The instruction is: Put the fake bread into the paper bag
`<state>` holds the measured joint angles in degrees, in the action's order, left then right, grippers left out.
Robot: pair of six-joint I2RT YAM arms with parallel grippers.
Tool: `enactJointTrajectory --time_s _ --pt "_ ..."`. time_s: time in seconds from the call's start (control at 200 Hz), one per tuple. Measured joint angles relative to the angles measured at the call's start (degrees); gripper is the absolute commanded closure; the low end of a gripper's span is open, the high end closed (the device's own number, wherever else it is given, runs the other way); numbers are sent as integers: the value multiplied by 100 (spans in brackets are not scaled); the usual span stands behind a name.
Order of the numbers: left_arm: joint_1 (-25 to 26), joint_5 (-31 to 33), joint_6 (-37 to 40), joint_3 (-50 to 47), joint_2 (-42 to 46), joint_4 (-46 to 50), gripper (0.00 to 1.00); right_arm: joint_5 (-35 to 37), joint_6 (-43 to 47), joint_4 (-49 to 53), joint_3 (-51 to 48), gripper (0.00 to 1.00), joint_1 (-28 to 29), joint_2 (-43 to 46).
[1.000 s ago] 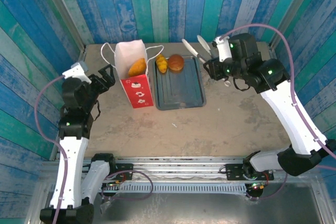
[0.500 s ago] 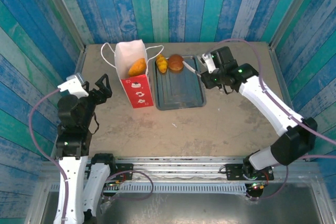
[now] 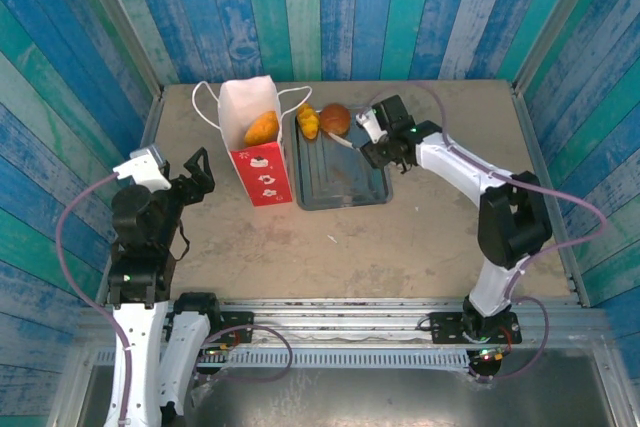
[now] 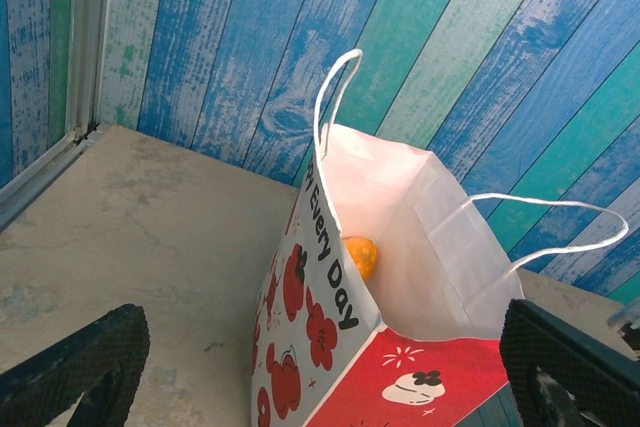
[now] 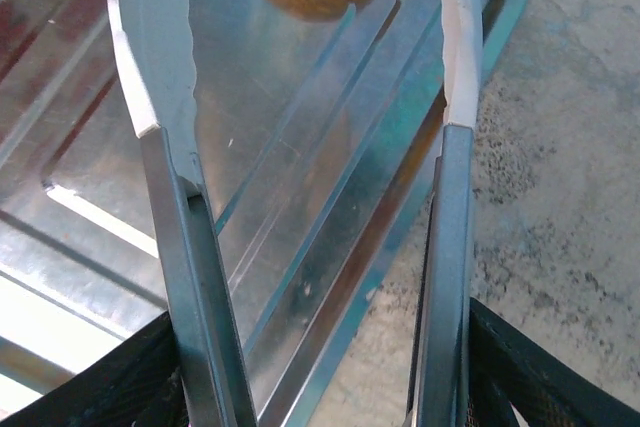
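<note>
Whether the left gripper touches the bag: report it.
Apart. The top view shows bare table between the left gripper and the bag.

Upright white-and-red paper bag (image 3: 258,152), open, golden pastry (image 3: 262,127) inside, round bun (image 3: 335,119) and perhaps a croissant (image 3: 308,121) just beside it

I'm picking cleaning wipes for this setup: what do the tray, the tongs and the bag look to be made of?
The tray looks like steel or aluminium: a grey brushed sheet with streaky reflections and pressed ridges. The tongs are bare metal, with thin flat shiny blades and a wavy edge. The bag is paper, matte white inside with sharp creases and a red print outside; its handles look like cord.
</note>
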<state>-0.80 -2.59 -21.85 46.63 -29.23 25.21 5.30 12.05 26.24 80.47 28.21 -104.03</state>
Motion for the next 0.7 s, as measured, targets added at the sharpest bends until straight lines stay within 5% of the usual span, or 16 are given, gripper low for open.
enactJointTrajectory --time_s 0.696 --pt "0 66 15 -11 -55 28 6 4 133 -210 1182 28 -72 -1464"
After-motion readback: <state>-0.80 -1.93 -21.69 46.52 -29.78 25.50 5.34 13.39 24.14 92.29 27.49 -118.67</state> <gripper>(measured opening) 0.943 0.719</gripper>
